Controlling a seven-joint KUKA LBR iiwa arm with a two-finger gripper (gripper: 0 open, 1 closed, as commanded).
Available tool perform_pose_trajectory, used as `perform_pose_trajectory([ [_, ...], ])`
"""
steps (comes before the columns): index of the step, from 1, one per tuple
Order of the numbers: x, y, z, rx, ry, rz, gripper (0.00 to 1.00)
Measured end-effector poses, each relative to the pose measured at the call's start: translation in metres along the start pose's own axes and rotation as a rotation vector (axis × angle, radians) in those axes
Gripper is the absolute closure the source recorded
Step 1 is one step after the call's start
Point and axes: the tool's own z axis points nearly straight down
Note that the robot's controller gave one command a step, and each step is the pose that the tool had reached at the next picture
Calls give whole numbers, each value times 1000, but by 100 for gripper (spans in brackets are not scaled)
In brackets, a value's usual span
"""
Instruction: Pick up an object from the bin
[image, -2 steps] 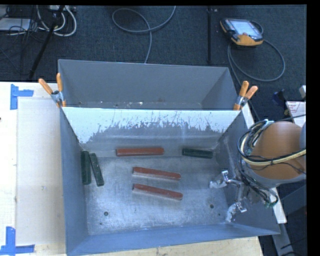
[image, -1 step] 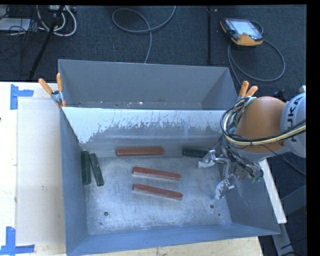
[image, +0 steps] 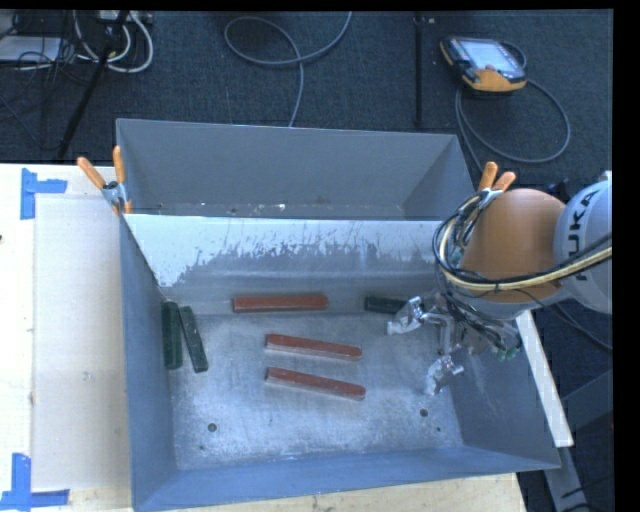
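Jaws apart, empty, nr dark green bar (image: 381, 304); arm (image: 597, 245) shows "UK".

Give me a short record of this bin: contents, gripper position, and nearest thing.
bin: grey metal
red-brown bars: three lying flat; one by the back wall, two mid-floor
dark green bars: two, side by side at left
gripper: right side of bin, open, nothing between fingers
nearest thing: small dark piece by the back wall
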Motion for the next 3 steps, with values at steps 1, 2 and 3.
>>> perform_pose_trajectory([
  [1,-13,39,11,0,6,-94,0],
  [2,-48,109,10,2,-5,-79,100],
  [3,-48,109,10,2,-5,-79,100],
])
